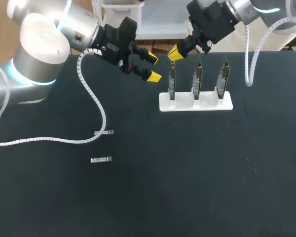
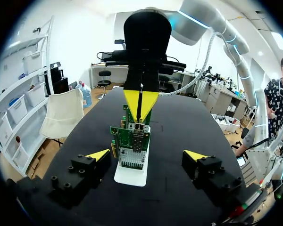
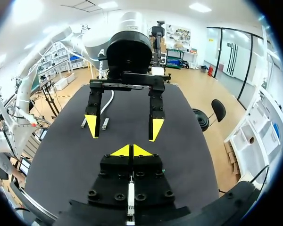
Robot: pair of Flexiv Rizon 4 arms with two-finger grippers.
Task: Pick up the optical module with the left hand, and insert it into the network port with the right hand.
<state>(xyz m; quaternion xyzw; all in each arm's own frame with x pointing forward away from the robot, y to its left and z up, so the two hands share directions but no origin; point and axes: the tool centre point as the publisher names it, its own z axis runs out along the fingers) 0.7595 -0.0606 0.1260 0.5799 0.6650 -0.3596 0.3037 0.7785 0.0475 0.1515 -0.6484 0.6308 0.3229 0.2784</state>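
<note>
My right gripper (image 1: 175, 53) is shut and empty, its yellow tips (image 3: 130, 150) together. It hangs just above the leftmost network card (image 1: 171, 85), one of three upright green cards in a white stand (image 1: 196, 102). In the left wrist view the right gripper (image 2: 140, 101) points down at that card's port (image 2: 137, 128). My left gripper (image 1: 152, 66) is open and empty, a little to the left of the stand, facing the cards (image 2: 146, 155). The right wrist view shows the left gripper (image 3: 123, 128) straight ahead.
Two spare silver modules (image 1: 104, 132) (image 1: 101, 159) lie on the black table (image 1: 187, 173) left of the middle, next to the left arm's white cable (image 1: 91, 96). The other two cards (image 1: 197, 81) (image 1: 222, 79) stand to the right of the first.
</note>
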